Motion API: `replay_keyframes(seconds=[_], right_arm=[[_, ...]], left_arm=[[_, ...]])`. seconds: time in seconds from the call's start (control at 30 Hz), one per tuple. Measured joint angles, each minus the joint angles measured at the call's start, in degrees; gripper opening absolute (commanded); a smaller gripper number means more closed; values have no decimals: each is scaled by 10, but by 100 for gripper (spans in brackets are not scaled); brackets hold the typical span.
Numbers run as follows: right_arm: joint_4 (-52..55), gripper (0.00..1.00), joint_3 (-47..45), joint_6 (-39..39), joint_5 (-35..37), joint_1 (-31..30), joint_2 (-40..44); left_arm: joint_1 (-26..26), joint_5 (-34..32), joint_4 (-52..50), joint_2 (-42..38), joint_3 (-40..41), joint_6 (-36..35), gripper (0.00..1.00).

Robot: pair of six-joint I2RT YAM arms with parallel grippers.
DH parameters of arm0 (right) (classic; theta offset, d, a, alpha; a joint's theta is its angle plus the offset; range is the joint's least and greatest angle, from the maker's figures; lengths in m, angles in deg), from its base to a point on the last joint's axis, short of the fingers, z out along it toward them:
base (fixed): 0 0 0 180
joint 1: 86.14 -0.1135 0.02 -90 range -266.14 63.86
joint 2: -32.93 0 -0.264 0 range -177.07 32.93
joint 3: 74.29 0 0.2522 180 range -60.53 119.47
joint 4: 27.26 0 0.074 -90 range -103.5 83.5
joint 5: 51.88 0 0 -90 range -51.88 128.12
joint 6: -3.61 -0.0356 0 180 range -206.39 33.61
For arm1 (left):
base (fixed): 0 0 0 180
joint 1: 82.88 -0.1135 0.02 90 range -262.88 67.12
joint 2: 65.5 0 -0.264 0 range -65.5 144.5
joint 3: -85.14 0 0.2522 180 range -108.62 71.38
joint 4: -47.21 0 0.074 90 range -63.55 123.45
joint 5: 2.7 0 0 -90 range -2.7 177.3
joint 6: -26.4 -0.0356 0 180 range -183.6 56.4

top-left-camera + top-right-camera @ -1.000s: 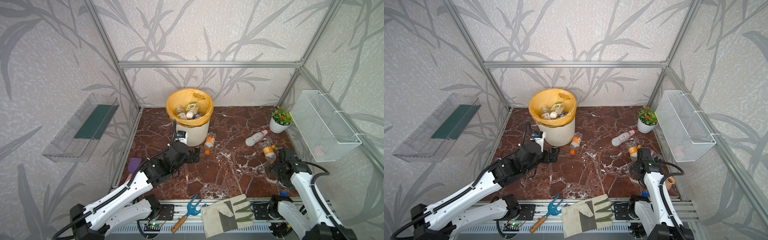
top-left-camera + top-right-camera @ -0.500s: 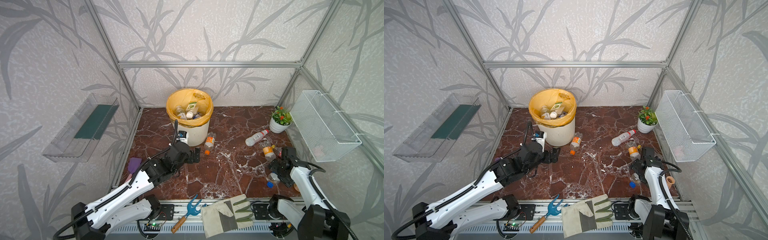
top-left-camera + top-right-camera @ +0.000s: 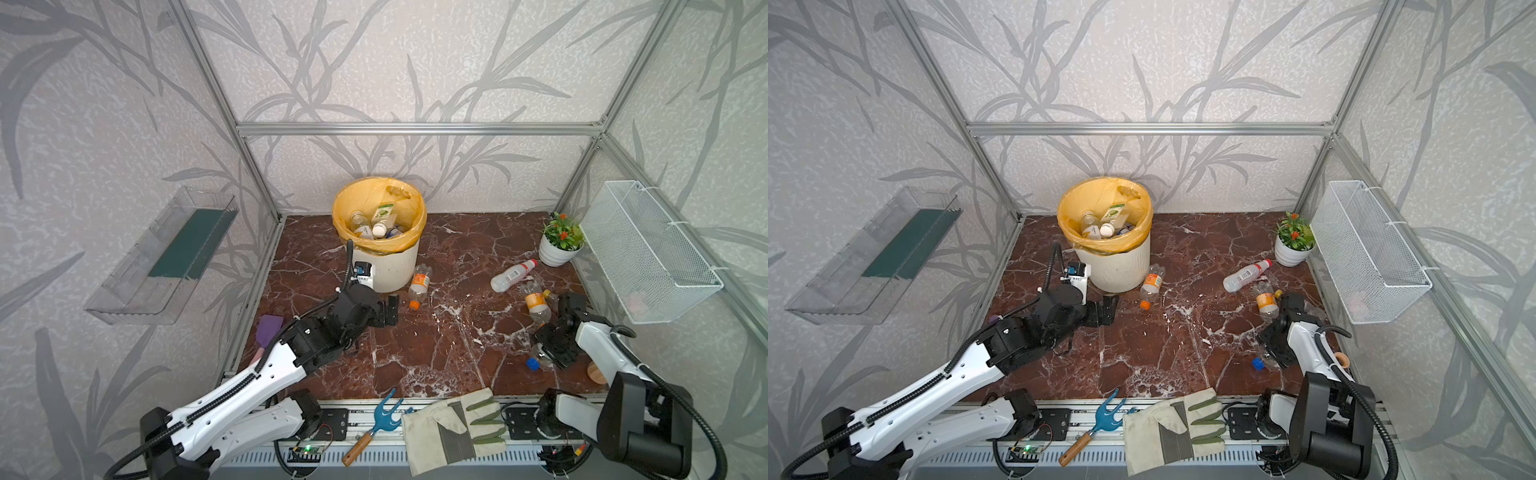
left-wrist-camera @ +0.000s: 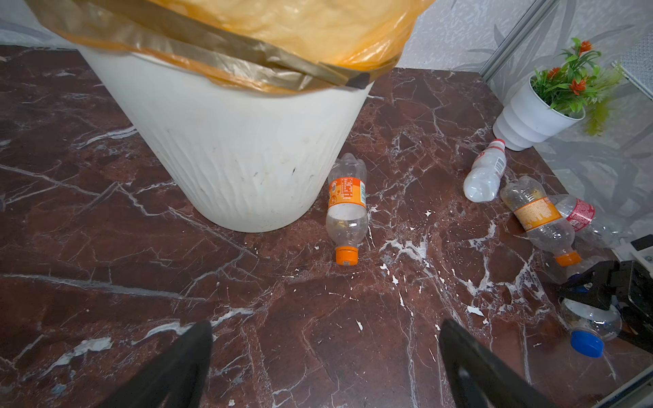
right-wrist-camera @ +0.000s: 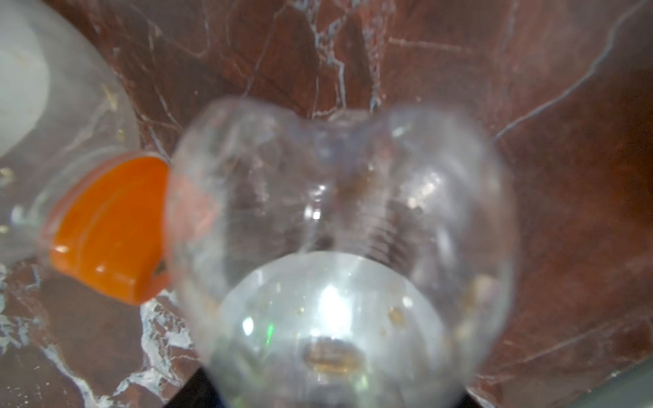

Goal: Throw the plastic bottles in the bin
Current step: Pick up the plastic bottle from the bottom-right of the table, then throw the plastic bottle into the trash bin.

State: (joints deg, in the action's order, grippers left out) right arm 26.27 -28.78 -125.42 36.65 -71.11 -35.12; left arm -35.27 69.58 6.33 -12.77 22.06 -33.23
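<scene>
Left wrist: right claw [image 4: 588, 288] closing around blue-capped bottle [image 4: 590, 323]; left claw [image 4: 327, 328] spread.

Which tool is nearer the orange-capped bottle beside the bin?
Left. The left tool hovers just short of the orange-capped bottle; the right tool is across the floor, around a blue-capped bottle.

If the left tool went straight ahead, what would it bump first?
The left tool would probably meet the orange-capped bottle beside the bin, cap end first; depth is unclear.
</scene>
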Motion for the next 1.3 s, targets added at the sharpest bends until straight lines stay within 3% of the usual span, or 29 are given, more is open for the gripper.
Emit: replay_keyframes(seconds=[0.2, 0.7, 1.0, 1.1, 1.3], right_arm=[[-3, 48, 0, -8, -50, 2, 24], [106, 50, 72, -55, -113, 2, 330], [62, 49, 180, -66, -196, -3, 351], [32, 49, 220, -58, -211, -38, 327], [-34, 49, 289, -29, -175, -193, 253]], left_arm=[[-5, -22, -8, -30, 2, 3, 99], [-17, -55, -38, -66, 7, 7, 99], [-20, -69, -55, -69, 7, 12, 99], [-20, -69, -55, -64, 7, 17, 99], [-20, -69, -55, -55, 7, 35, 99]])
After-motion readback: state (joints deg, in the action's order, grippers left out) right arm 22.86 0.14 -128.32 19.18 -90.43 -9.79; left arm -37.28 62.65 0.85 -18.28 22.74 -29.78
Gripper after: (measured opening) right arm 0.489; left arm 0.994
